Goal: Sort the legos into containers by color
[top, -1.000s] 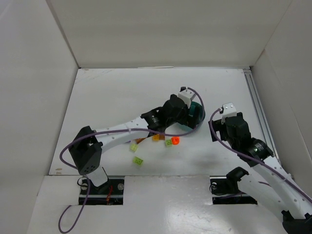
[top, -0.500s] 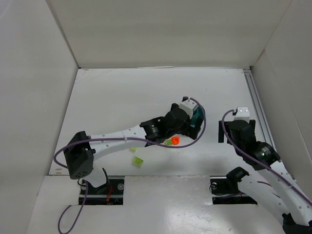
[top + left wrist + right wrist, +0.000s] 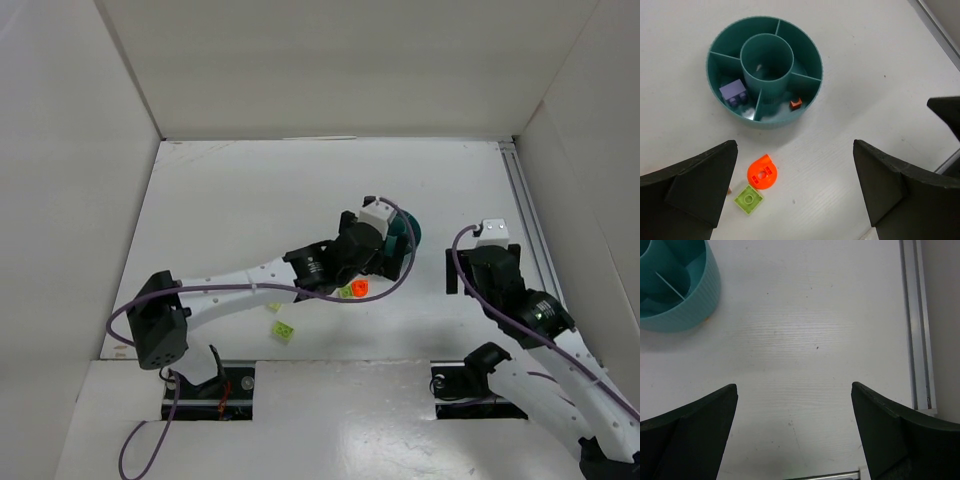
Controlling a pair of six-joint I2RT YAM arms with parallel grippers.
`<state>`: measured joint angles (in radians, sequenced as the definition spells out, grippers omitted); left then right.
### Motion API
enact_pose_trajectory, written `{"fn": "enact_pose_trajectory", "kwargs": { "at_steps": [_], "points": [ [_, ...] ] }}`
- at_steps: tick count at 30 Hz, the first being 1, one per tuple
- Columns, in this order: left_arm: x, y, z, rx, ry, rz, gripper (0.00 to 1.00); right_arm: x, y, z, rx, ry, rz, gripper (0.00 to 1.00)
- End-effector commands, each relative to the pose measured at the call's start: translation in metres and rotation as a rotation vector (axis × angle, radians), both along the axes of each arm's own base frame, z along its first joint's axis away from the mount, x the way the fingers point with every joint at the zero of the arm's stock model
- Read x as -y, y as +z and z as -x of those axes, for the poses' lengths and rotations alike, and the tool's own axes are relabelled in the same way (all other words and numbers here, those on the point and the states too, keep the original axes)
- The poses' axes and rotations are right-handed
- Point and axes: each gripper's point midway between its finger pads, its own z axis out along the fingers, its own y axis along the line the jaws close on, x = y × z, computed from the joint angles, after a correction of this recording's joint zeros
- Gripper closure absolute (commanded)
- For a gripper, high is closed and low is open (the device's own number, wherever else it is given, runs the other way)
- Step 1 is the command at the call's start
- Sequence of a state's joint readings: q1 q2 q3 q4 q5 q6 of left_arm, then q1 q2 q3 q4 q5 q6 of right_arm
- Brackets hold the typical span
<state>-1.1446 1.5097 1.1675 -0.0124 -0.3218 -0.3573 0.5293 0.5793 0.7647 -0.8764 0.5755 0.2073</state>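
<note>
Lying in teal bowl (image 3: 774, 121): purple brick (image 3: 734, 93), orange brick (image 3: 796, 103)

Outstretched left arm (image 3: 250, 280), left claw (image 3: 794, 150) spread wide, right claw (image 3: 792, 386) spread wide

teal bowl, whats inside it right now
A purple brick in one compartment, a small orange piece in the next; the central cup looks empty. The far compartments have floors partly hidden behind it.
</note>
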Motion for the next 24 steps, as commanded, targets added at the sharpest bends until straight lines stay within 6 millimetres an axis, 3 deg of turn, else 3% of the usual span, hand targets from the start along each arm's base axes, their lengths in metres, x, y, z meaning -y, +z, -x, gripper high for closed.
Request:
{"fn": "enact_pose_trajectory", "kwargs": {
  "at_steps": [1,5,8,24],
  "points": [
    [0.001,0.037,-0.022,0.06,0.094,0.068,0.0,-0.012,0.013,-0.013,0.033,0.064,-0.007,0.0],
    [0.006,0.034,-0.042,0.027,0.1,0.069,0.0,-0.015,0.012,-0.015,0.037,0.082,-0.002,0.0],
    [0.007,0.029,-0.043,0.028,0.097,0.053,0.0,-0.021,0.015,-0.018,0.057,0.118,-0.012,0.0],
    [-0.004,0.028,-0.041,0.045,0.111,0.051,0.0,-0.044,-0.016,-0.027,-0.017,0.247,0.021,0.0]
  ]
}}
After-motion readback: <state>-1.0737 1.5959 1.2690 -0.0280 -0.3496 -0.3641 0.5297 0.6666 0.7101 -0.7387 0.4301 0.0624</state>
